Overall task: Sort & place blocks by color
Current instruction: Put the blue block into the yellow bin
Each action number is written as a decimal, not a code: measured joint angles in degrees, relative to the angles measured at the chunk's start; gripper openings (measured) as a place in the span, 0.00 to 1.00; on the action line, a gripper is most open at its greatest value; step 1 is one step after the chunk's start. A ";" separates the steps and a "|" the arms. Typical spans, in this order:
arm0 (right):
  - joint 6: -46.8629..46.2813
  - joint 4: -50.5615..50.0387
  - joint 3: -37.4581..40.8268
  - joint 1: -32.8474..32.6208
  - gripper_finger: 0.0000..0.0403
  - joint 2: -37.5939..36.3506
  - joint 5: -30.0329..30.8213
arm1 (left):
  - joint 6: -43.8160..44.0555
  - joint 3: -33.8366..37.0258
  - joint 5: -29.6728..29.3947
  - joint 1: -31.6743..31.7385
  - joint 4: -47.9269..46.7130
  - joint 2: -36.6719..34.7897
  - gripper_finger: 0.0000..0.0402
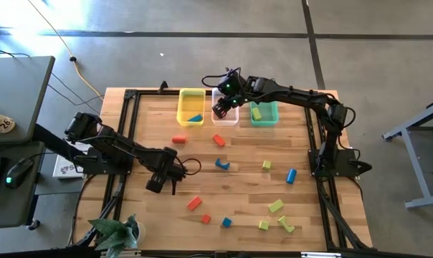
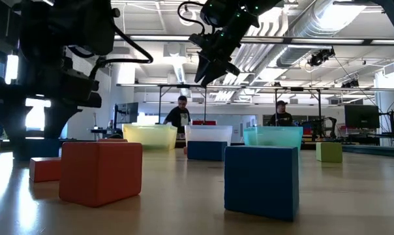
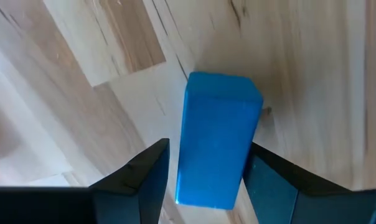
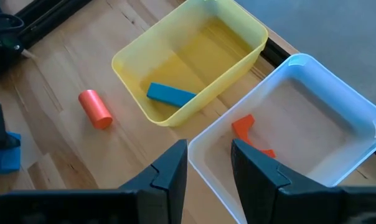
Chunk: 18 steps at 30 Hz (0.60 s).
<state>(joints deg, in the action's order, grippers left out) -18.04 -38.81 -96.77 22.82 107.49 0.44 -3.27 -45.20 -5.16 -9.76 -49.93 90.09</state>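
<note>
Two arms working the block-sorting table, one block about to be gripped

Blocks are lying scattered over the table (image 1: pixel 202 107), with a blue bar (image 4: pixel 170 94) in the yellow tray (image 1: pixel 191 95), a red-orange arch (image 4: pixel 243 127) in the clear tray (image 4: pixel 362 112); the right gripper (image 1: pixel 222 109) is hovering released above that tray, while the left gripper (image 1: pixel 161 182) is closing on a blue block (image 3: pixel 216 146) by its flat sides, which looks light, rigid and smooth, likely slippery unless pinched squarely
</note>
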 joint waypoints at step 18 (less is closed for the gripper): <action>-3.96 -3.01 0.00 -3.08 0.28 0.00 -3.12 | -0.98 1.69 -0.37 2.32 1.93 -1.28 0.26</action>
<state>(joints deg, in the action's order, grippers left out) -22.00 -41.82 -96.77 19.74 107.48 -2.68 -4.25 -43.52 -5.53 -7.44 -47.99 88.82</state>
